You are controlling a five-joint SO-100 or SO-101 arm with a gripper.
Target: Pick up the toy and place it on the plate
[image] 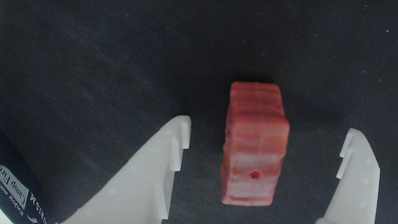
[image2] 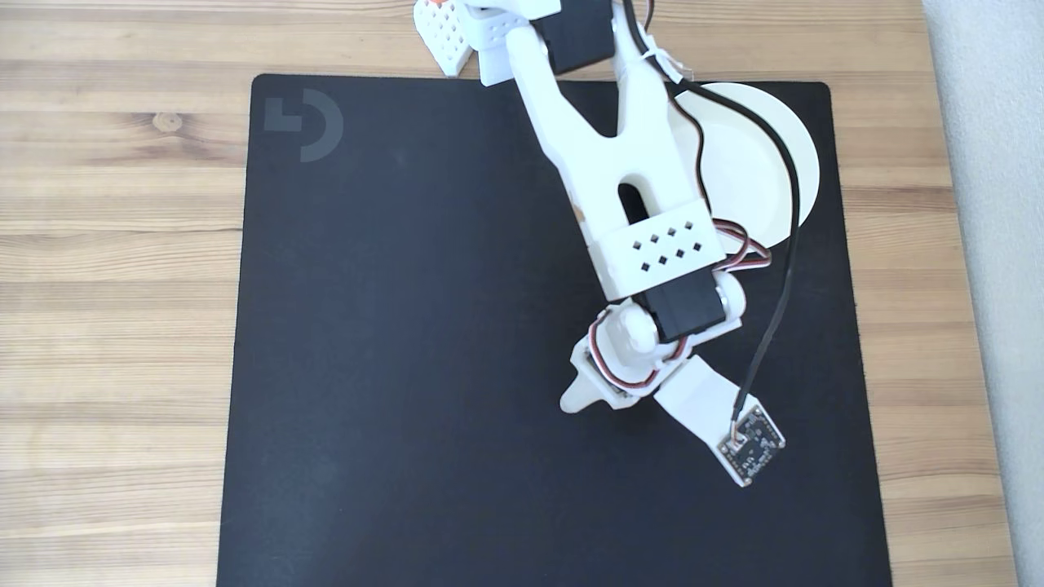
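1. Gripper [image: 264,140]: in the wrist view, two white fingers enter from the bottom edge. The jaws stand wide apart, one finger [image: 155,174] at the 7 o'clock side of the picture and the other at the 4 o'clock side.
2. Toy [image: 255,143]: a reddish-brown, banded, roughly rectangular block with a small red dot on the face near its lower end. It lies on the black mat [image: 93,62] between the two fingers, touching neither. It sits closer to the left finger than to the right in this view.
3. Label [image: 15,193]: a white strip with printed text shows at the 8 o'clock corner of the wrist view, on a dark surface.
4. Arm [image2: 628,204]: in the fixed view, the white arm reaches from the 12 o'clock edge down toward the mat centre-right. Its wrist end covers the spot below it, so the toy cannot be seen in this view.
5. Plate [image2: 758,163]: a round white dish rests on the mat at its 1 o'clock corner, partly covered by the arm and a black cable [image2: 787,244].
6. Camera board [image2: 752,443]: a small dark circuit board sits at the arm's lower end, at 5 o'clock from the wrist.
7. Table [image2: 122,285]: light wood, visible around the mat.
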